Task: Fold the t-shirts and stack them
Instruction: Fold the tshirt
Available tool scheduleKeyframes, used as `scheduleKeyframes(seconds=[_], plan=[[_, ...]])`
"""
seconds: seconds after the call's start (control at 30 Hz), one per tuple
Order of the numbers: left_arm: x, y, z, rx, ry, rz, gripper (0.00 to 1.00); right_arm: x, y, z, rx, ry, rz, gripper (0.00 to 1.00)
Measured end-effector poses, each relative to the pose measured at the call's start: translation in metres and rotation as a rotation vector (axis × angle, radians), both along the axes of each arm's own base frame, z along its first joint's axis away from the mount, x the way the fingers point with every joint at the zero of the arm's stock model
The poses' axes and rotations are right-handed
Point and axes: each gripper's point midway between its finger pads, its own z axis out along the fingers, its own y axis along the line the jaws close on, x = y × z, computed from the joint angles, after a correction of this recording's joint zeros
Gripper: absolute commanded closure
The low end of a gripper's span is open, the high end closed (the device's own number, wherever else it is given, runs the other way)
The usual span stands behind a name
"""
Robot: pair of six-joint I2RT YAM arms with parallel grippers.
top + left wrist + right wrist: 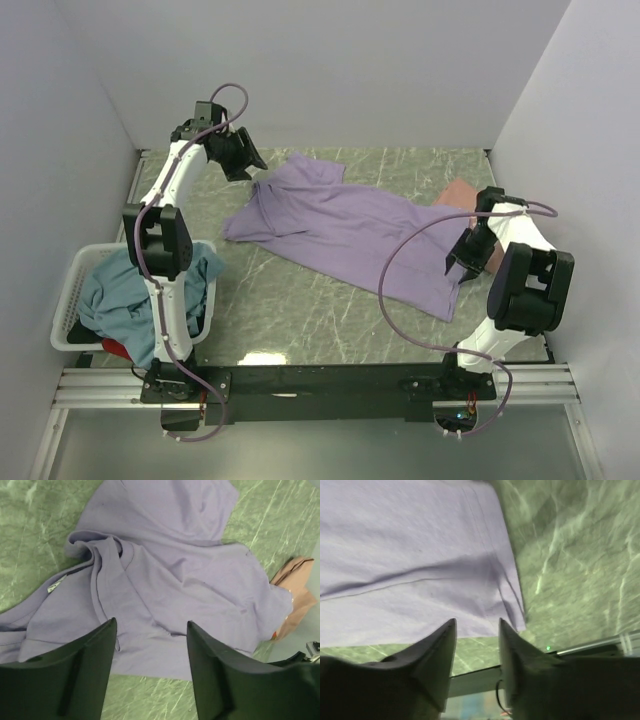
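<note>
Jaws apart and empty, the left gripper [150, 625] hangs over the bunched collar [105, 550] and the right gripper [476, 622] at the hem [395, 625] of the purple shirt [345, 235] spread on the table [300, 300], where a pinch on doubled cloth could skew the fold

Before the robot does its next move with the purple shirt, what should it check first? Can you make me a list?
1. Left hand open and empty: ok.
2. Right hand open and empty: ok.
3. Purple shirt flat on the table: not ok, its collar end is bunched and folded over.
4. Pink shirt clear of the purple one: not ok, it lies against the purple hem.
5. Teal shirt sitting in the basket: ok.
</note>
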Motion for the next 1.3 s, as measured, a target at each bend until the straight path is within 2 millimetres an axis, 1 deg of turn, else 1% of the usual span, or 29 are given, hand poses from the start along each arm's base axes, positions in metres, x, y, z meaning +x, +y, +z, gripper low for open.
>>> scheduleKeyframes(seconds=[0.03,0.1,0.2,0.3,0.43,0.57,0.63,0.8,0.9,1.03,1.3], plan=[[0.0,0.0,0.0,-0.001,-0.002,0.002,0.32,0.003,-0.001,0.002,-0.004,-0.01,0.006,0.46],[0.002,0.0,0.0,0.005,-0.007,0.004,0.3,0.009,-0.004,0.006,-0.016,-0.029,0.01,0.44],[-0.004,0.004,-0.008,0.027,0.004,0.01,0.3,0.009,-0.007,0.008,-0.031,-0.035,0.015,0.43],[-0.026,0.014,-0.025,0.078,0.05,0.015,0.32,0.004,-0.007,0.008,-0.038,-0.035,0.015,0.43],[-0.059,0.03,-0.047,0.161,0.12,0.018,0.36,-0.014,-0.003,0.002,-0.035,-0.002,0.015,0.43],[-0.078,0.044,-0.059,0.245,0.157,0.011,0.38,-0.029,0.0,-0.007,-0.025,0.038,0.016,0.46],[-0.082,0.051,-0.063,0.285,0.169,0.007,0.38,-0.033,0.001,-0.01,-0.021,0.051,0.017,0.45],[-0.088,0.065,-0.069,0.365,0.189,0.002,0.35,-0.035,0.0,-0.011,-0.026,0.056,0.024,0.45],[-0.095,0.07,-0.078,0.393,0.209,-0.007,0.35,-0.038,0.001,-0.013,-0.025,0.065,0.027,0.46],[-0.102,0.07,-0.09,0.397,0.245,-0.015,0.35,-0.042,0.001,-0.016,-0.022,0.076,0.031,0.46],[-0.104,0.065,-0.118,0.371,0.295,-0.038,0.38,-0.045,-0.002,-0.018,-0.043,0.088,0.035,0.48]])
